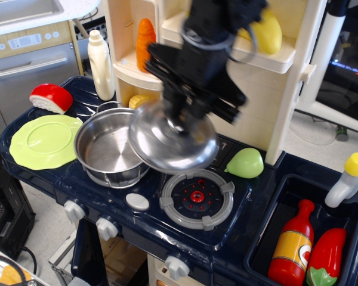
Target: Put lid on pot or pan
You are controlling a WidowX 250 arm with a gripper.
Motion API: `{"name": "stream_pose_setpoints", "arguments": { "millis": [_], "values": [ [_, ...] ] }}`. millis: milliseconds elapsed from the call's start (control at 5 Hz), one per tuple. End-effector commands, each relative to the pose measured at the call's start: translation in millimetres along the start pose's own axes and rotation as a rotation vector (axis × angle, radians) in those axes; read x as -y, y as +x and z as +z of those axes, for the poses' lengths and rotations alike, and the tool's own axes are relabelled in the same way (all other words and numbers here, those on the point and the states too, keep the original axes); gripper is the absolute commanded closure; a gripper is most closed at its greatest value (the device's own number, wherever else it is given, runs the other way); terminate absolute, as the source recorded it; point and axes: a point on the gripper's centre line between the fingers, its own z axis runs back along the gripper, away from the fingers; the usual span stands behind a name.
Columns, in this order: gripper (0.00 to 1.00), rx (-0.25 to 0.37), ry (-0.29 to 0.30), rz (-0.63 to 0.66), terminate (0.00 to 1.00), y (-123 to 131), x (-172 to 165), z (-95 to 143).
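Lid [170, 143] hangs tilted from jaws clenched on its knob, overlapping the pot [110, 149] rim.

Arm all black, matte, motion-blurred. Wrist section is a chunky blocky housing with a thin black cable looped at its side. Below it a wide flat angular bracket flares out above the gripper [180, 121], also black. No markings or screws legible through the blur.
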Motion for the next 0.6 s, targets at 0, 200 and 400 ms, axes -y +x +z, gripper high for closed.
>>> {"name": "stream_pose_setpoints", "arguments": {
  "millis": [0, 200, 400],
  "values": [
    [1.0, 0.042, -0.014, -0.069, 0.0, 6.2, -43.3, -13.4],
    [1.0, 0.041, -0.031, -0.04, 0.0, 2.7, -48.5, -21.6],
    [1.0, 0.078, -0.04, -0.038, 0.0, -2.6, -56.9, -31.5]
  ]
}}
